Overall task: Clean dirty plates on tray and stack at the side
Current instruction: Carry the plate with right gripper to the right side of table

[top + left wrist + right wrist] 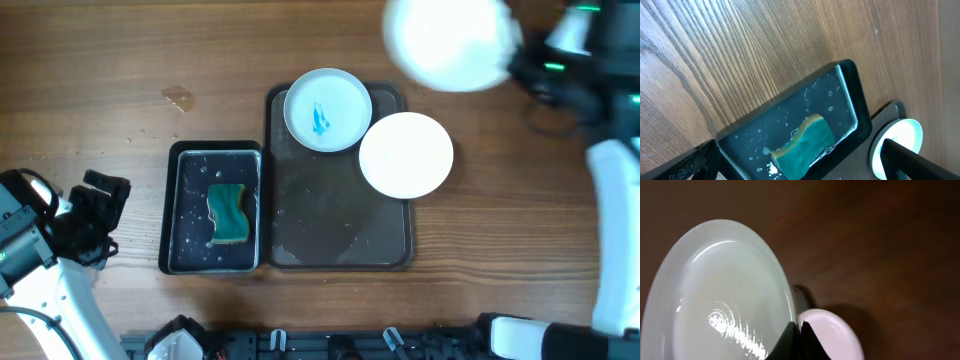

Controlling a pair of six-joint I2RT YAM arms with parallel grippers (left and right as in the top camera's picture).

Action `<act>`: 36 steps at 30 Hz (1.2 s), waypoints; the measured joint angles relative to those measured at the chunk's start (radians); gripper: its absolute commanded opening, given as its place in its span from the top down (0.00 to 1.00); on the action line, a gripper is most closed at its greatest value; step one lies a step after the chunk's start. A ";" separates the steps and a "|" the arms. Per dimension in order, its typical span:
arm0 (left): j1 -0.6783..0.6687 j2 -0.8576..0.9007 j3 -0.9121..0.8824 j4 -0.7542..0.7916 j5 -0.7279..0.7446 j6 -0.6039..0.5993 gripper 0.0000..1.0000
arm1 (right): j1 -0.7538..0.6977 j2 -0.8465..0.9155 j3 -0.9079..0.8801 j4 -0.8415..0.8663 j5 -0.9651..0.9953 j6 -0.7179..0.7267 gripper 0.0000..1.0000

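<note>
Holding raised plate (450, 40) w/ right gripper (800, 331) pinched on rim, left gripper (95, 205) open & empty; smeared plate (327, 108) + white plate (405, 153) on tray (330, 220), no stack yet.

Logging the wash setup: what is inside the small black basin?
A green sponge lies in the black basin, with pale droplets or suds flecking its floor. What lies under the sponge is covered.

The raised plate (450, 40) is blurred and cut off at the top edge
</note>
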 measured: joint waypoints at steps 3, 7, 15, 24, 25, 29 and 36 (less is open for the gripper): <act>0.000 0.000 0.000 0.000 0.000 0.000 0.00 | -0.225 0.032 -0.094 -0.025 -0.026 -0.020 0.96; 0.000 0.000 0.000 0.000 0.000 0.000 0.00 | -0.389 0.098 -0.283 0.042 -0.012 -0.031 0.96; 0.000 0.000 0.000 0.000 0.000 0.000 0.00 | -0.377 0.152 -0.597 0.216 0.114 -0.038 0.94; 0.000 0.000 0.000 0.000 0.000 0.000 0.00 | -0.096 0.115 -0.692 0.218 0.224 -0.053 0.64; 0.000 0.000 0.000 0.000 0.000 0.000 0.00 | -0.057 0.071 -0.692 0.205 0.224 -0.058 0.55; 0.000 0.000 0.000 0.000 0.000 0.000 0.00 | -0.003 -0.166 -0.683 0.167 0.206 -0.087 0.53; 0.000 0.000 0.000 0.000 0.000 0.000 0.00 | 0.024 -0.231 -0.664 0.348 -0.030 -0.301 0.52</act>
